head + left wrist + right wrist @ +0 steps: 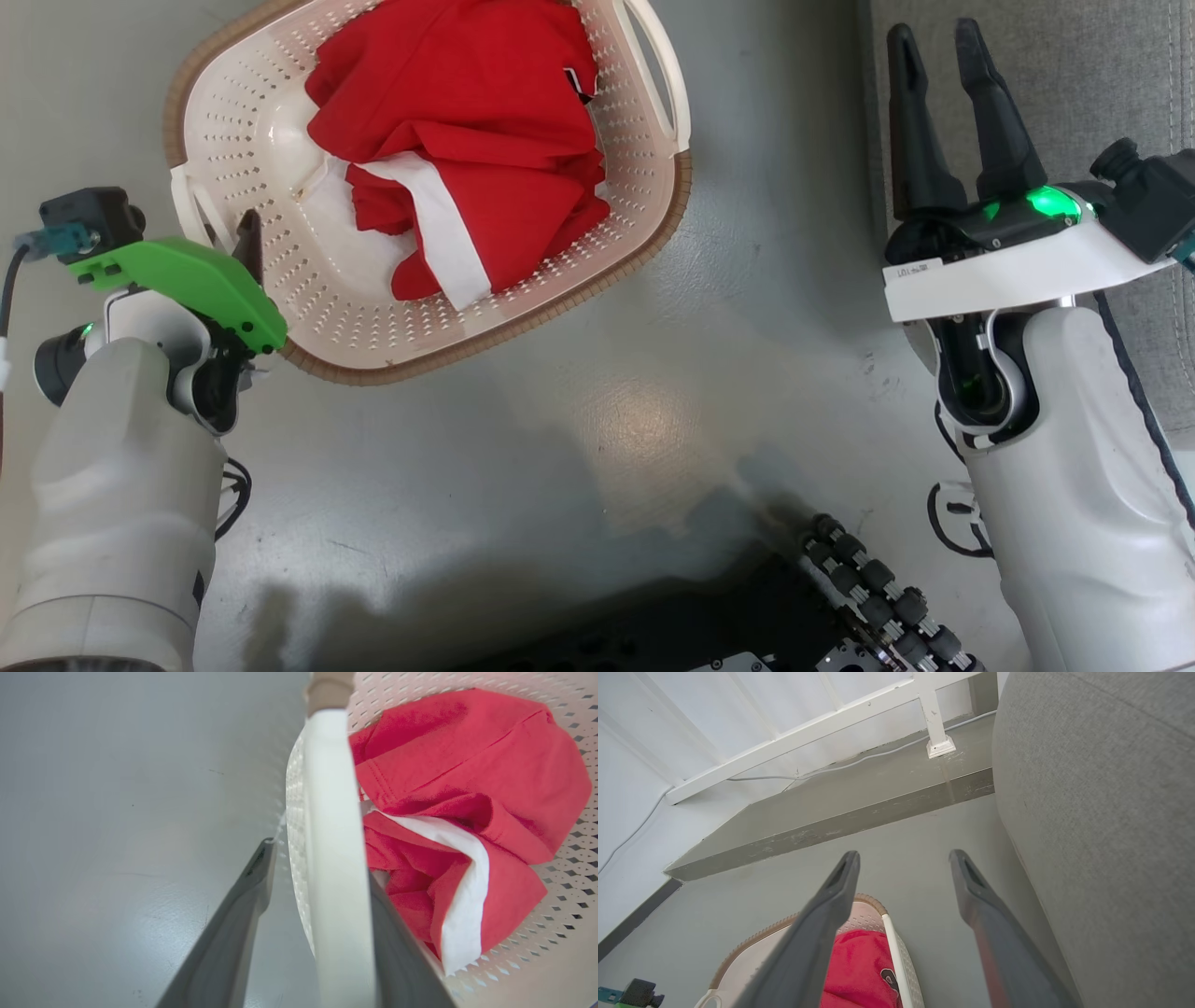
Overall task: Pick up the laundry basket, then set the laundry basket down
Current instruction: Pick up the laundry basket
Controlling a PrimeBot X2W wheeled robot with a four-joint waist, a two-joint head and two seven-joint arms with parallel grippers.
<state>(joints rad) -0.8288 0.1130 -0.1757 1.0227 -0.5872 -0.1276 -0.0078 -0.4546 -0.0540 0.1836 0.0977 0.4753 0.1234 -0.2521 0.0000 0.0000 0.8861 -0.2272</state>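
1. Laundry basket [261,168] is seen on the floor [747,280] at 11 o'clock; bare floor lies at its 3 to 6 o'clock, with the sofa [1074,75] edge beyond.
2. Left gripper [317,868] is lowered at the basket's 8 o'clock, fingers spread astride the handle [334,812], not pinched.
3. Right gripper [934,47] is raised at 2 o'clock beside the sofa, fingers spread.

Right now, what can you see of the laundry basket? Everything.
Cream-white perforated plastic laundry basket, rounded-rectangular, with a brown woven-look rim and a white loop handle on each side. It sits upright on the grey floor, as far as the head view shows, holding a crumpled red-and-white garment. The left gripper straddles one handle, its outer finger not touching.
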